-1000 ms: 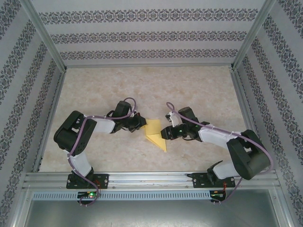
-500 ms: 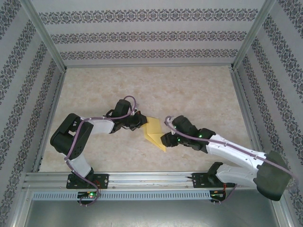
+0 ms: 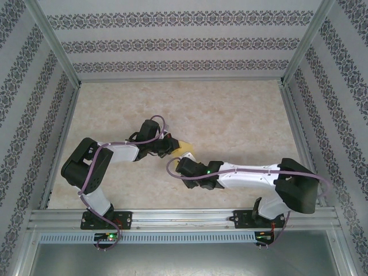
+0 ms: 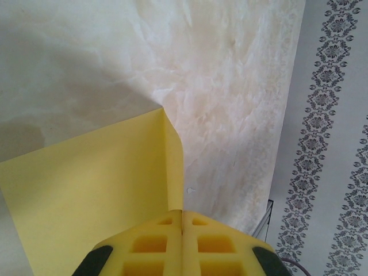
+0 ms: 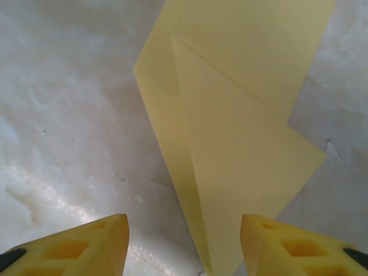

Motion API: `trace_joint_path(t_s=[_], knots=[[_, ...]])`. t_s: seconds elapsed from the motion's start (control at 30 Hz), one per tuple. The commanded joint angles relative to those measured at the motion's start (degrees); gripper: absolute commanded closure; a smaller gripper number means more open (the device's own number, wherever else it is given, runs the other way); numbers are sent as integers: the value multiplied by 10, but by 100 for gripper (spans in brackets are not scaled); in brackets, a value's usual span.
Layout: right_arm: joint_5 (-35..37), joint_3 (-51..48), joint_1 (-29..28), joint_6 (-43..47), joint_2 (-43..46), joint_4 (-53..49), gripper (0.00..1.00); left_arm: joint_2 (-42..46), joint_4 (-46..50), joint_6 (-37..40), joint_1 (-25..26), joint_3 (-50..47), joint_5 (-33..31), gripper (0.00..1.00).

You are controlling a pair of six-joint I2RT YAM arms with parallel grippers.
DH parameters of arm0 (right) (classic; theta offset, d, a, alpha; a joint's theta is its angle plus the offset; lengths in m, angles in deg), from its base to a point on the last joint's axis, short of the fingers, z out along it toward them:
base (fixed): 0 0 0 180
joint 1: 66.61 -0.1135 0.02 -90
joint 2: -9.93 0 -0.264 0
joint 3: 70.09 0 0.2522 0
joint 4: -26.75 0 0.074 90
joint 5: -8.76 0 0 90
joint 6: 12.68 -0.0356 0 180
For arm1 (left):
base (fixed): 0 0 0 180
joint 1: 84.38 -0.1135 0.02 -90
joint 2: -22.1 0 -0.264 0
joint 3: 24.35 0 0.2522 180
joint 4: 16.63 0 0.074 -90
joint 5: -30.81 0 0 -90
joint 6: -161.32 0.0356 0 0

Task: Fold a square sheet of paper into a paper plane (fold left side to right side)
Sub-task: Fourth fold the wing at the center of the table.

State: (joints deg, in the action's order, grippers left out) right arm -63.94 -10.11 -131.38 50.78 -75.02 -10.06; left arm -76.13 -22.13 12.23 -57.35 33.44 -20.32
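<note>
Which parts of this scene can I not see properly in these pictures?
Top view: the right arm covers most of the folded yellow paper, so its outline is lost.
Left wrist view: the shut left fingers hide the paper's near part; the left edge cuts the rest.
Right wrist view: the top edge cuts the paper's far end; the bottom edge cuts the open right fingers.
</note>
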Motion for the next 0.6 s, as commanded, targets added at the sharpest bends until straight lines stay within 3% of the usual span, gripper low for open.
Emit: trace_joint_path(t_s=[0.0, 0.57], knots=[[45, 18, -6, -9, -19, -14, 48, 17, 12, -10, 7, 15, 7, 97], [71, 24, -5, -11, -63, -6, 60, 15, 26, -4, 7, 21, 2, 97]])
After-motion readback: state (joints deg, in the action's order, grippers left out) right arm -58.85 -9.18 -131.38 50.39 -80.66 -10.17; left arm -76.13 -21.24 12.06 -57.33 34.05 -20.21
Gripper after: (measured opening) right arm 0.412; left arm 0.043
